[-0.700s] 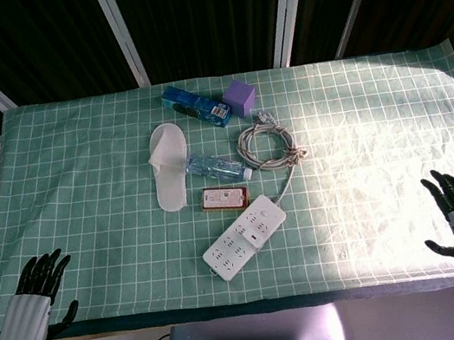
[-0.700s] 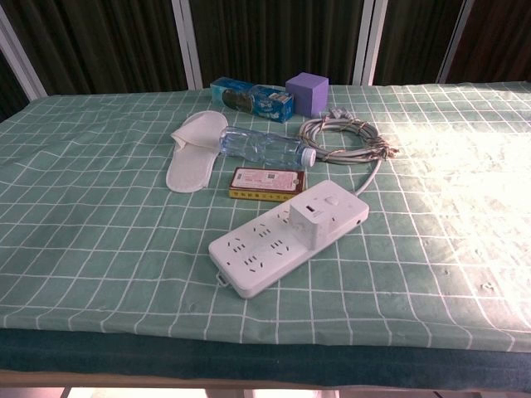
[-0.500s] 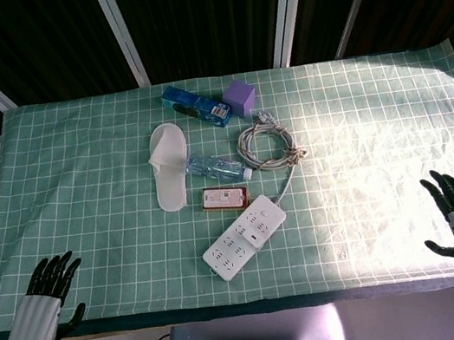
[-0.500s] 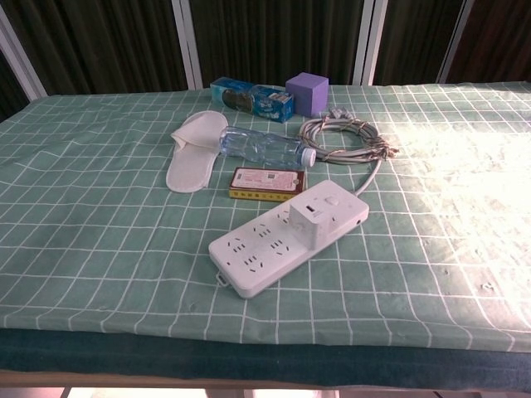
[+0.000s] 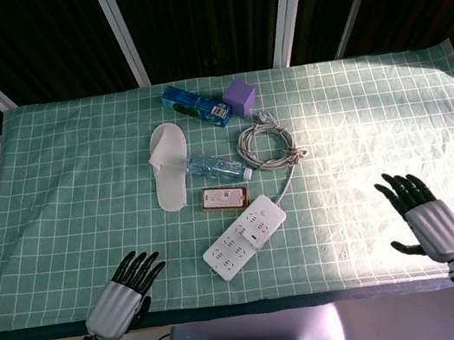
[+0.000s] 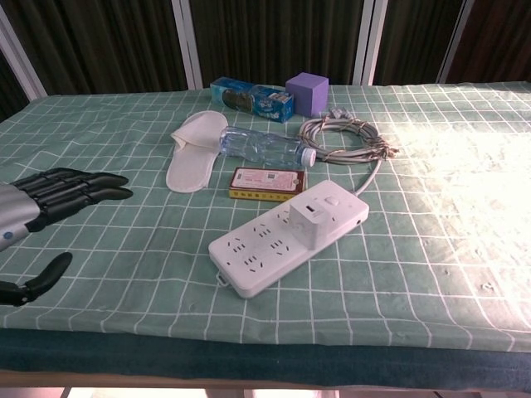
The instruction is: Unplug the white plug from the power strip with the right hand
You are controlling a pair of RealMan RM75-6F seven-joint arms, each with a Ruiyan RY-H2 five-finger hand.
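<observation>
From my remote station: my right hand (image 5: 423, 216) hovers over the table's near right edge, fingers spread and holding nothing, well apart from the white plug (image 6: 309, 220), which sits seated in the white power strip (image 6: 286, 238) at mid-table. My left hand (image 6: 46, 205) is over the near left edge, fingers extended, empty. Behind the strip lie a small red-and-yellow box (image 6: 266, 183), a water bottle (image 6: 261, 147), a white slipper (image 6: 192, 150) and a coiled cable (image 6: 347, 137).
</observation>
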